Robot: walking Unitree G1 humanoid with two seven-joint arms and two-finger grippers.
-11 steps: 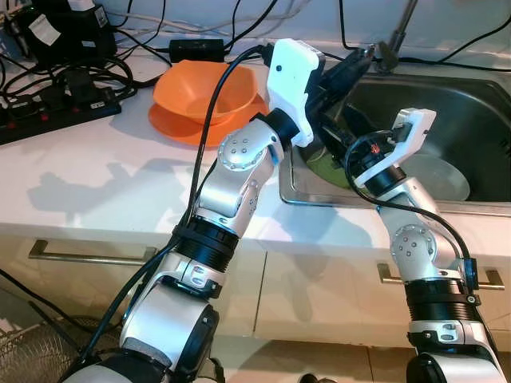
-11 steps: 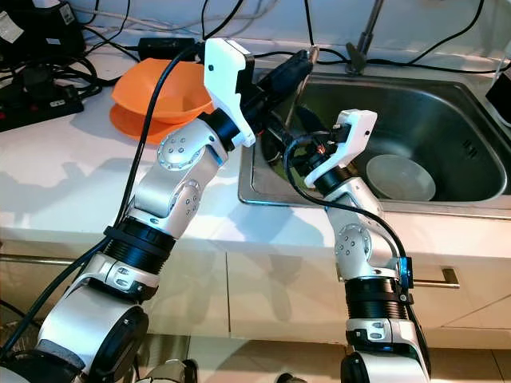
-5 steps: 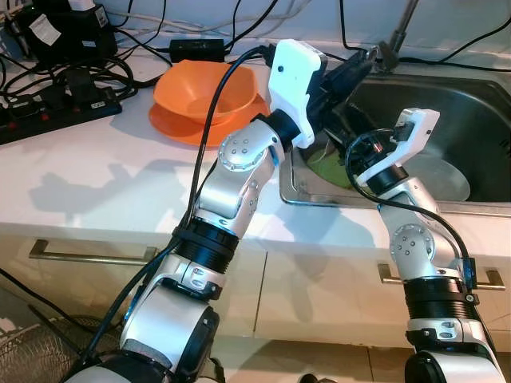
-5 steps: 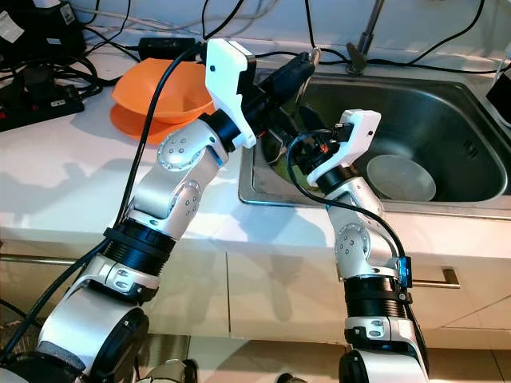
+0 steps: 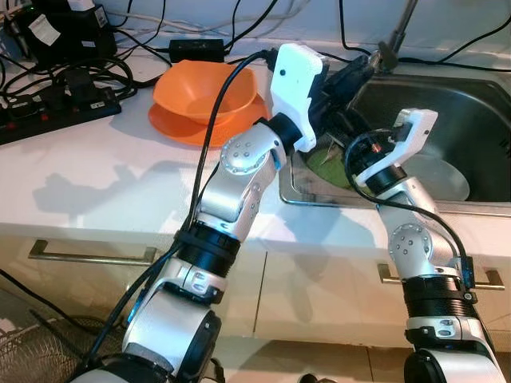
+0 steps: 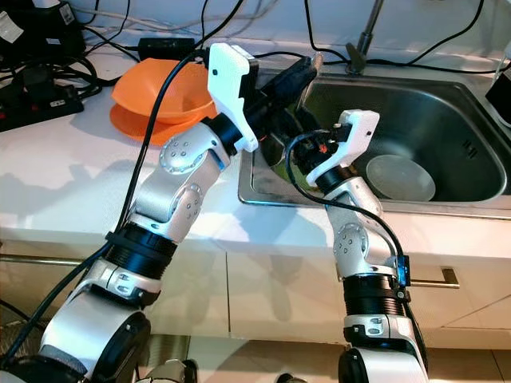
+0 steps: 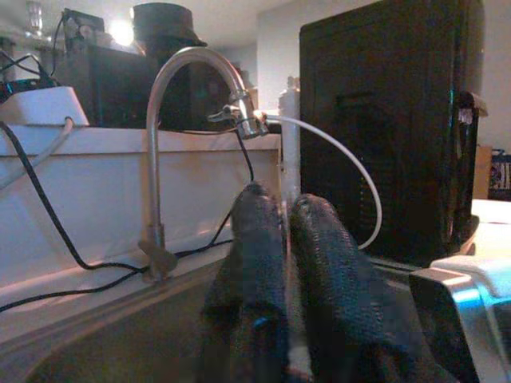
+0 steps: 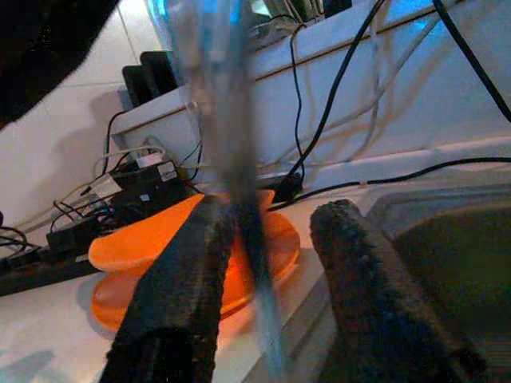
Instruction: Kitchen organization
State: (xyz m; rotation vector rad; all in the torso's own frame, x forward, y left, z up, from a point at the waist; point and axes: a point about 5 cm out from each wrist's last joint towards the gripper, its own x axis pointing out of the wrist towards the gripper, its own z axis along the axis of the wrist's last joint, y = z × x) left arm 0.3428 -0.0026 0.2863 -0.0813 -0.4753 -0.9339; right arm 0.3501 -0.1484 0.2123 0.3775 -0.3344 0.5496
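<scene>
Reaching over the left edge of a steel sink (image 6: 447, 120) in the upper right of the head views, both our arms meet near its left wall. Our left gripper (image 7: 283, 239) points toward the faucet (image 7: 172, 152); in its wrist view the two black fingers (image 7: 255, 271) lie almost together, with a thin pale edge pinched between them. What that edge belongs to is hard to make out. From the head views the left fingertips show beyond the white wrist housing.

Our right gripper (image 8: 271, 263) sits just below, its fingers (image 8: 172, 303) spread apart. A blurred, clear bluish strip (image 8: 227, 159) runs between them, touching or nearly touching one finger; we cannot tell whether it is gripped. In the head views these fingertips are lost in shadow beside a green object (image 5: 329, 163) at the sink's left end, mostly covered by the arms.

A pale round plate (image 6: 399, 177) lies on the sink floor, right of the grippers. On the white counter (image 5: 88, 171), upper left, an orange bowl (image 5: 209, 86) rests on an orange plate (image 5: 172, 126). Black cables and a power strip (image 5: 56, 108) crowd the far left corner, partly cut off.
</scene>
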